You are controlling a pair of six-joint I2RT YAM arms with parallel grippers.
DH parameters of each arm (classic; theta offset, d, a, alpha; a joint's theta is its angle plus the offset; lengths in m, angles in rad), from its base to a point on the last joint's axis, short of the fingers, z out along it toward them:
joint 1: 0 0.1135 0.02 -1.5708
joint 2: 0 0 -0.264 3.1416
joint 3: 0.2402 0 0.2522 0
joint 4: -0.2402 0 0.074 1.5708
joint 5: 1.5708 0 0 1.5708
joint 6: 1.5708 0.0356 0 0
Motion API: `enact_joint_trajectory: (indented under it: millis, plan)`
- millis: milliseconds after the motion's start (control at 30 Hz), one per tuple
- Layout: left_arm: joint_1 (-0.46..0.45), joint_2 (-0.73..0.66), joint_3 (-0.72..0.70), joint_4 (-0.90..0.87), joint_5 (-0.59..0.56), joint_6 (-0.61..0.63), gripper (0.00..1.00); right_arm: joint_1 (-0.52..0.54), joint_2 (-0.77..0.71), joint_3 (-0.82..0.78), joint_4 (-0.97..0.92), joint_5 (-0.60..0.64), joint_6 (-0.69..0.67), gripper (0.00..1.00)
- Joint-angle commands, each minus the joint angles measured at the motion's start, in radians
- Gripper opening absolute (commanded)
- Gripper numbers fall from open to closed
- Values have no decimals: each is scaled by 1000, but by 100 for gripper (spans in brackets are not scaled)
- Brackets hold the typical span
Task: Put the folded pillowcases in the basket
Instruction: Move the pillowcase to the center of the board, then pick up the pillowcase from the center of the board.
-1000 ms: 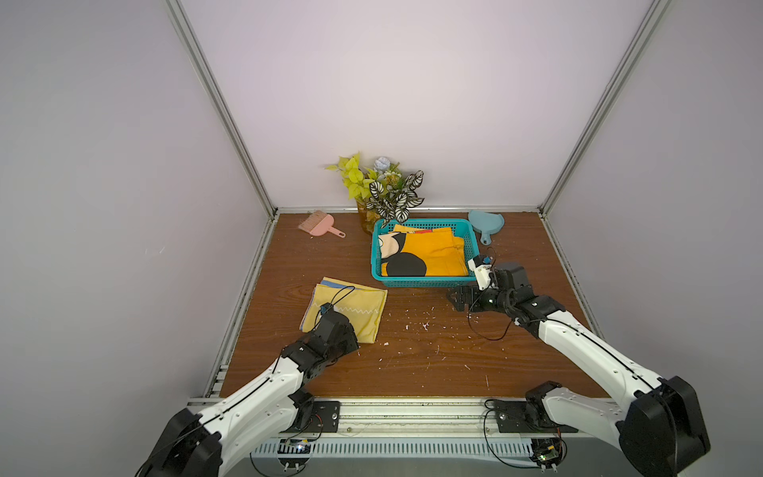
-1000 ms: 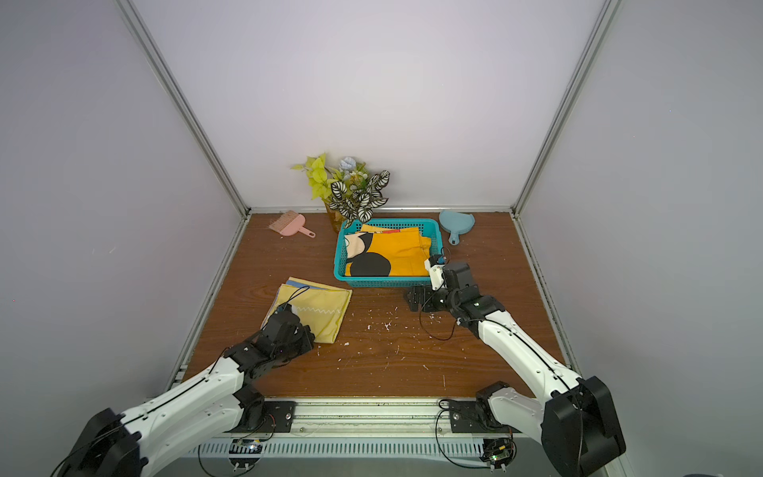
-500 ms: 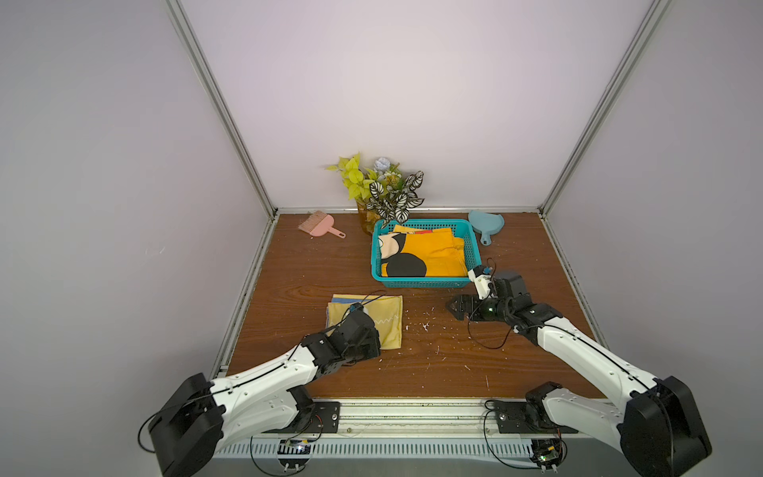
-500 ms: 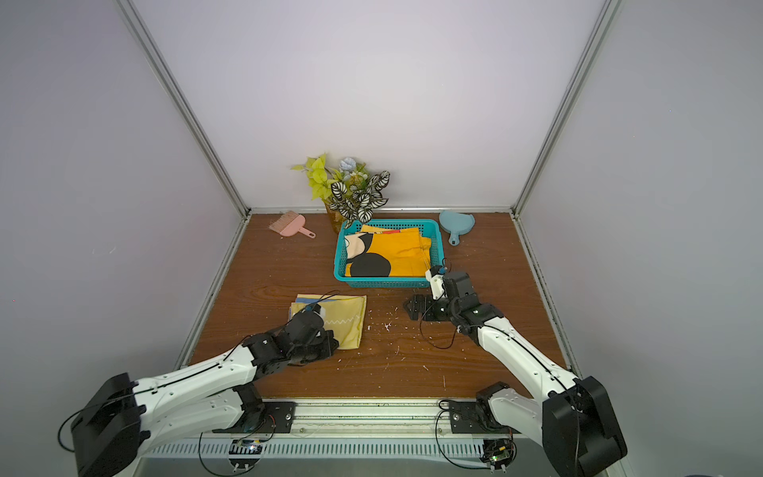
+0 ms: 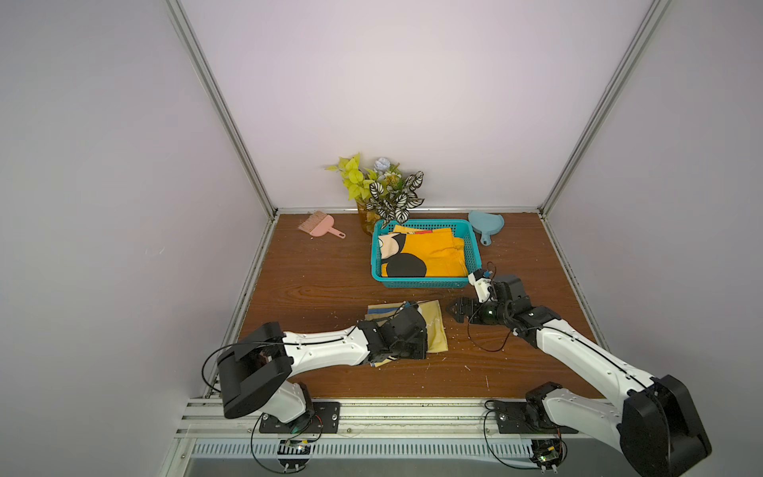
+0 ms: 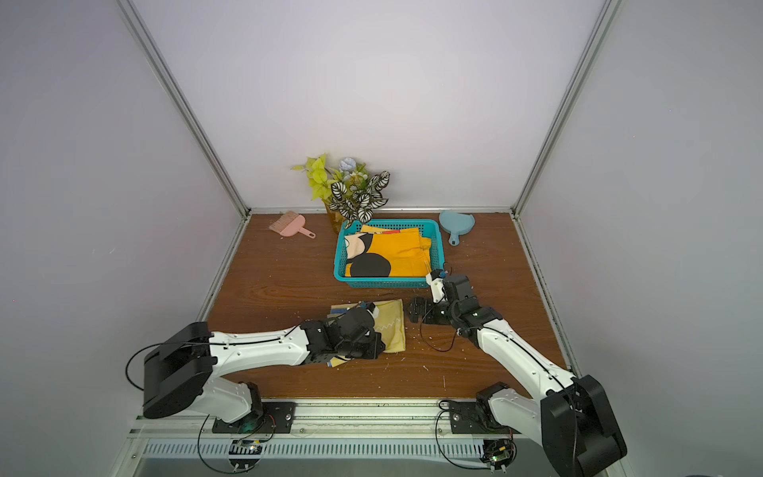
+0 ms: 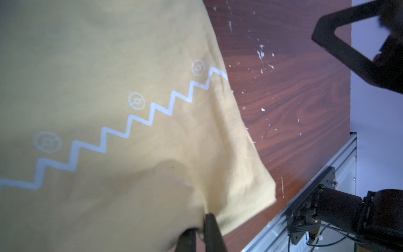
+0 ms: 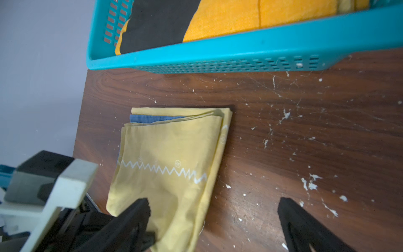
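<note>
Black fingers (image 7: 212, 235) of the left gripper (image 7: 199, 222) stood only a narrow slit apart in the left wrist view, with the pale yellow pillowcase (image 7: 130, 65) gathered into wrinkles at their tips; whether they pinched the cloth or merely touched it could not be told. In both top views the left arm's wrist hid those fingers and lay over the near-left part of the cloth.

The right gripper (image 8: 213, 201) was spread wide, its 2 fingers well apart and nothing clamped between them; in both top views it (image 5: 458, 310) (image 6: 415, 310) sat low, just beside the pillowcase's right edge.

The pillowcase (image 8: 170, 148) lay folded on the brown wood-grain table (image 5: 322, 289), a white zigzag line with small rings across it and a blue layer showing at its far edge. It (image 5: 437, 326) (image 6: 393, 326) rested between the 2 arms, in front of the teal basket (image 5: 425, 283) (image 6: 384, 283) and apart from it, not inside.

The basket (image 8: 239, 48) held an orange cloth (image 5: 437, 258) with black patches. Behind the basket stood a plant (image 5: 380, 194); a pink hand brush (image 5: 318, 227) lay far left and a blue dustpan (image 5: 485, 225) by the basket's far-right corner. White flecks (image 8: 309, 183) dotted the wood.
</note>
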Motion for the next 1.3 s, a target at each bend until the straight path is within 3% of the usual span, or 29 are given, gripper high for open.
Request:
enact_joint_trajectory:
  millis: [0, 267, 500, 567, 700, 967, 1267]
  plan:
    - [-37, 54, 50, 40, 40, 27, 45, -6, 7, -24, 20, -7, 2, 99]
    - [-44, 15, 74, -12, 7, 40, 100, -17, 23, -62, 16, 21, -22, 99]
    - [-28, -125, 128, -350, -237, 70, 100, -2, 68, -68, 82, -34, -10, 94]
    - [10, -173, 84, -402, -284, 61, 100, 19, 87, -63, 94, -29, -11, 94]
    - [139, -297, -99, -342, -291, 62, 100, 47, 116, -80, 153, -35, 19, 94]
    - [366, -498, -314, -284, -228, 86, 100, 78, 178, -79, 194, -30, 40, 94]
    - [383, -373, -390, 34, 30, 62, 100, 125, 269, -79, 240, -16, 60, 94]
